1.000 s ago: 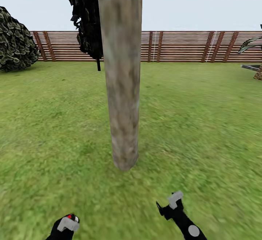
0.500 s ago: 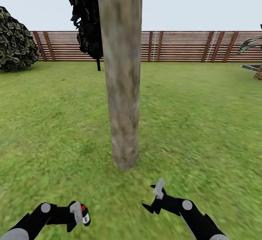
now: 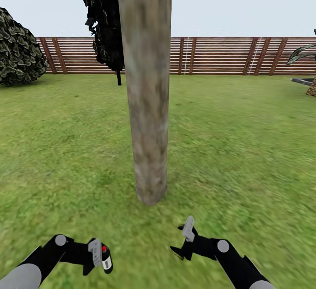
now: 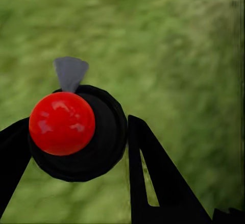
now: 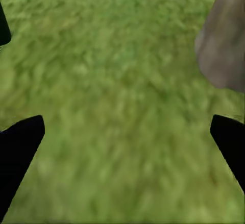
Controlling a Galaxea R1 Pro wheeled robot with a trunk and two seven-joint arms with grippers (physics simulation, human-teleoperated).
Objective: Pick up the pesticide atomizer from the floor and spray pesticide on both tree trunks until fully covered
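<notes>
A thick mottled grey-brown tree trunk point(image 3: 147, 91) rises from the lawn straight ahead, its base point(image 3: 150, 194) just beyond both arms. My left gripper point(image 3: 100, 256) is shut on the pesticide atomizer point(image 3: 105, 258), a small dark sprayer with a red cap and pale label, held near the grass at the lower left. In the left wrist view the atomizer point(image 4: 76, 132) sits between the dark fingers point(image 4: 153, 178), red top facing the camera. My right gripper point(image 3: 182, 240) stands open low at the right of the trunk base; the right wrist view shows the trunk point(image 5: 224, 45) over grass.
A brown slatted fence point(image 3: 219, 55) closes the lawn at the back. A bushy dark shrub point(image 3: 19, 48) stands at the far left, dark foliage point(image 3: 105, 21) hangs behind the trunk, and a palm point(image 3: 307, 69) shows at the right edge. Grass spreads on both sides.
Both arms swung inward a second ago, the left one carrying the atomizer rightward. In the last half second each shifted only slightly. The view itself has not moved.
</notes>
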